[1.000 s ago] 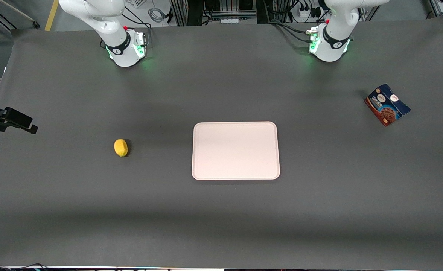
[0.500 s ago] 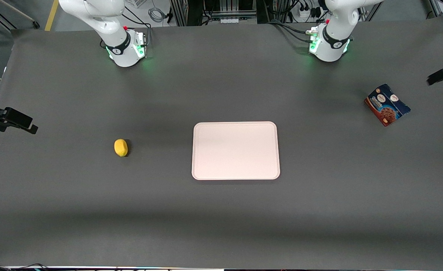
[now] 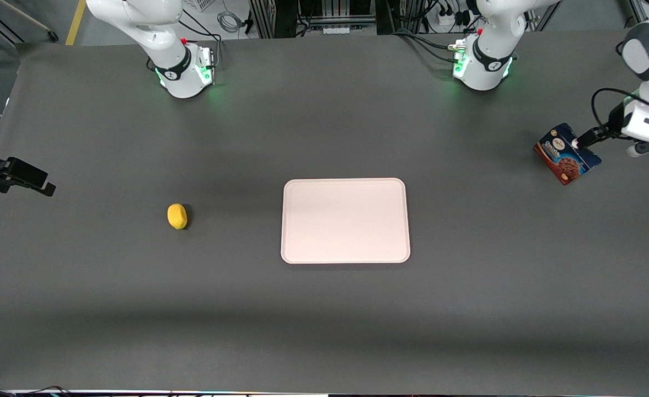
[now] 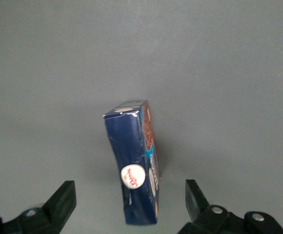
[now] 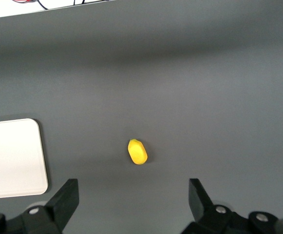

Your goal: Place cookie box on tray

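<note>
Gripper (image 4: pixel 129 204) open above cookie box (image 4: pixel 134 165)

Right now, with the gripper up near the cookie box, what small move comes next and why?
Probably ease the gripper straight down. Its fingers are open, apart from the cookie box, which stands between them on the table, far from the tray.

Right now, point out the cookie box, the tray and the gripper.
cookie box (image 3: pixel 567 156): front view, printed top face.
tray (image 3: pixel 345 220): front view, bare middle.
gripper (image 4: pixel 130 204): left wrist view, gap between its open fingers, over the box.
</note>
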